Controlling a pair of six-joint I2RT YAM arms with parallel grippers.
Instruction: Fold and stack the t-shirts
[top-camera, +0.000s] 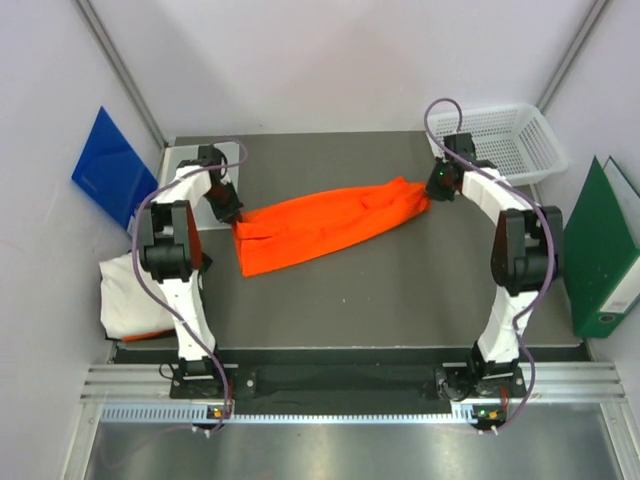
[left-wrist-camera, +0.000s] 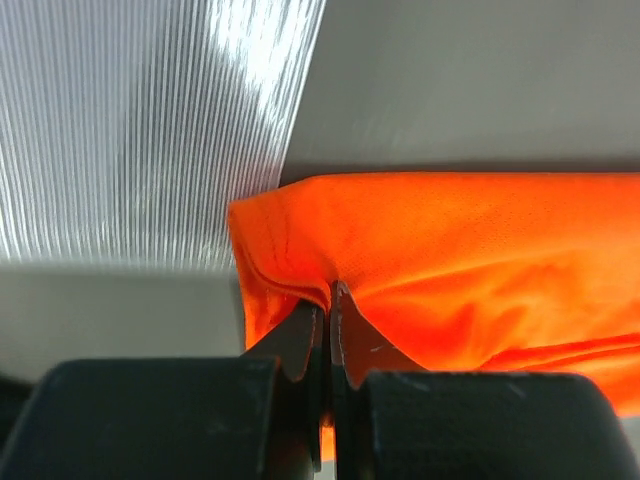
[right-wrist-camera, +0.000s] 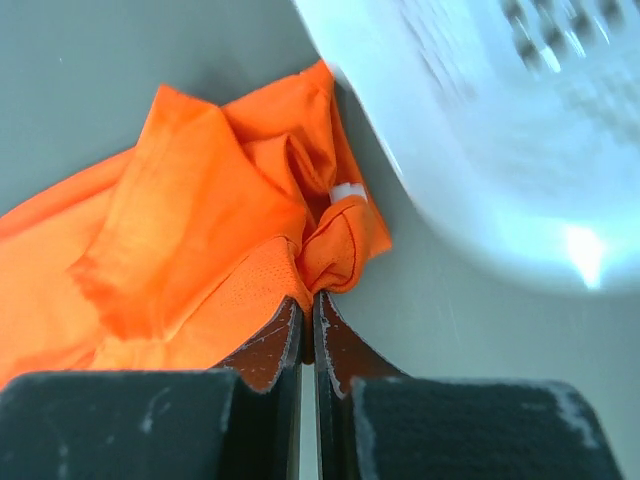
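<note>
1. Only the top view shows the whole layout. The orange t-shirt (top-camera: 335, 225) stretches as a bunched band across the bench (top-camera: 400, 290), running from the left jaws to the right jaws. The white t-shirt (top-camera: 125, 300) lies folded at the bench's left edge, beside the left arm (top-camera: 175, 260).
2. Also top view only: a blue sheet (top-camera: 110, 165) is on the left and a green binder (top-camera: 600, 250) on the right.
3. The left wrist view shows the grip. The left jaws are pinched tight on the hem of the orange t-shirt (left-wrist-camera: 450, 260), with a ribbed clear sheet (left-wrist-camera: 130, 120) behind.
4. In the right wrist view the right jaws are closed on a folded corner of the orange t-shirt (right-wrist-camera: 200, 230). A white mesh basket (right-wrist-camera: 500, 130) sits blurred just beside it.
5. Pose: both arms reach forward with elbows raised and wrists turned inward. The right arm (top-camera: 520, 250) ends next to the basket (top-camera: 510, 140).
</note>
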